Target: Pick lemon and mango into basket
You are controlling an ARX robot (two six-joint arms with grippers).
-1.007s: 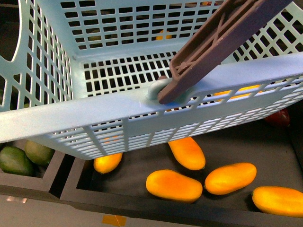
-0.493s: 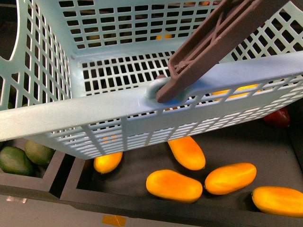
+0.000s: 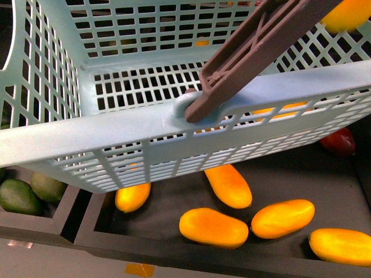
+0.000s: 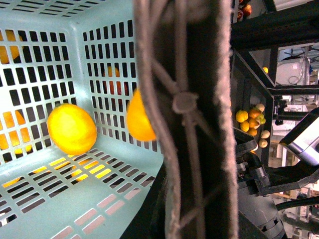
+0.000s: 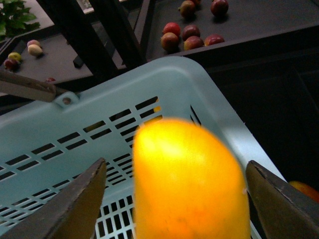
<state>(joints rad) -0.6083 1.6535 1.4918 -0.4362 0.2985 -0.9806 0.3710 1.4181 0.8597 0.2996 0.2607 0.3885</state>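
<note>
Looking at the front view, you see the basket (image 3: 116,130) filling the upper two thirds of the frame. It hangs tilted above the black tray (image 3: 168,202), and its near rim slopes up toward the right. Its brown handle (image 3: 261,46) runs from the pivot at the middle of that rim up to the upper right corner. At the very top right of the frame, the mango (image 3: 348,14) shows as a yellow blur above the basket's far right wall.

Your right gripper (image 5: 175,164) holds the mango (image 5: 189,184) between its two fingers (image 5: 75,204), one on each side of the fruit. It is over the open top of the basket (image 5: 124,94), near a rounded corner of the rim.

The lemon (image 4: 72,128) lies inside the basket (image 4: 50,209), against a lattice wall where it meets the slotted floor. A second orange-yellow shape (image 4: 139,117) sits near it, half hidden behind the handle (image 4: 199,124); you cannot tell which fruit it is.

The handle crowds the left wrist view so closely that you cannot tell how the left gripper stands.

Across the lower half of the front frame, five loose orange-yellow fruits (image 3: 213,227) lie apart from one another in the tray. Two green fruits (image 3: 17,197) sit at the lower left in a neighbouring compartment. A red fruit (image 3: 338,141) rests at the right edge.
</note>
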